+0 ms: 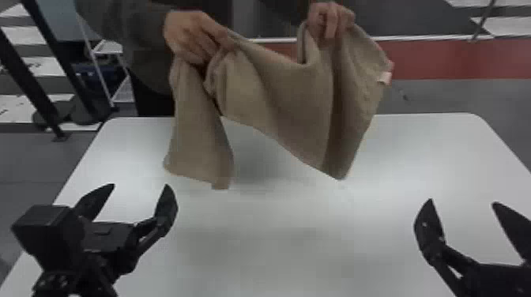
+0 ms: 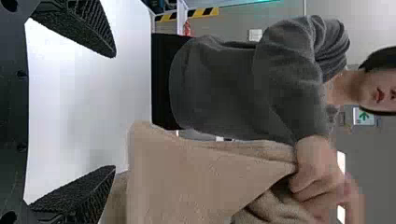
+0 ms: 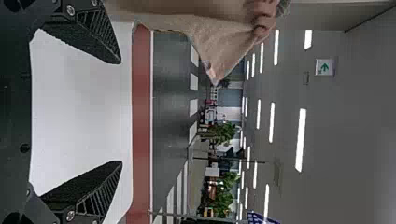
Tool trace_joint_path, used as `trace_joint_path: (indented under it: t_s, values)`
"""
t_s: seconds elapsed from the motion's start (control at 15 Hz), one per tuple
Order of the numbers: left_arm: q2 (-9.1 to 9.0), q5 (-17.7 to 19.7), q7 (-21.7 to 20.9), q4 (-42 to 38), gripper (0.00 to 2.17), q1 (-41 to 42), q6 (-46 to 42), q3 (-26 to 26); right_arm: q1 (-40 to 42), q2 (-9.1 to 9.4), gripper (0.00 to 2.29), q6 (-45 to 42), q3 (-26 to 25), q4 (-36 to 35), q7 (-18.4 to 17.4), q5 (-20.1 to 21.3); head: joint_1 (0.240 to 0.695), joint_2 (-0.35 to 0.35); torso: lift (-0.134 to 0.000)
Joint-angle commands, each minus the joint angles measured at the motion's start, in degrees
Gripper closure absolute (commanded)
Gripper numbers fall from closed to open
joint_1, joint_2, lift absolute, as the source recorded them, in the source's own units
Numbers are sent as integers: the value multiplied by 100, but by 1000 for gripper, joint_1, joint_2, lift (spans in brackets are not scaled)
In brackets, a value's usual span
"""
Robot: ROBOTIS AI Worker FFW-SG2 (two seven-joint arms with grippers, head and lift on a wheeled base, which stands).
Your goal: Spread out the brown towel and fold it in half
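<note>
Brown towel [image 1: 290, 96] hangs bunched above the far half of the white table [image 1: 276, 237], pinched along its upper part by a person [image 2: 224, 88] standing past the far edge. One hand [image 1: 193, 37] grips it toward the table's far left corner, the other hand [image 1: 331, 21] further right, so the cloth sags between them and drops in two uneven flaps; a pale tag [image 1: 385, 78] sits at the right-hand border. I take this as the person getting the towel ready to set down, held up so it can land somewhere the robot can reach; whether the lower tips brush the tabletop I cannot tell. The left gripper [image 1: 140, 185] waits over the near part by the left edge, the right gripper [image 1: 463, 202] near the right edge, a spacing that probably leaves the middle for the cloth and lets each one work its own side. Both have their fingers spread well apart with nothing between them; in the left wrist view towel shows just past one fingertip, yet the head view puts it farther off, beyond the gripper. Spreading has not begun, by my reading: the grippers had best wait for the hands to let go, since a crumpled landing could hide the corners needed for the fold.
</note>
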Motion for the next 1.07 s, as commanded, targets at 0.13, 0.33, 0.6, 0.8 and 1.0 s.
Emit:
trace_joint_path:
  t_s: [0.13, 0.33, 0.6, 0.8, 1.0]
  values:
    - [-6, -4, 0, -43, 9, 26, 18, 0, 2, -19, 110, 86, -25, -35, 0, -7, 695, 46, -128]
    - [12, -4, 0, -69, 9, 52, 35, 0, 11, -10, 110, 104, -25, -44, 0, 2, 695, 43, -128]
    - [38, -4, 0, -78, 9, 52, 35, 0, 20, -10, 110, 121, -16, -61, 0, 2, 695, 42, -128]
    - [38, -4, 0, -78, 9, 52, 35, 0, 46, -10, 110, 121, -16, -88, 0, 11, 695, 43, -128]
    - [38, -4, -9, -69, 9, 52, 35, 0, 55, -10, 110, 121, -16, -88, 0, 19, 695, 43, -128]
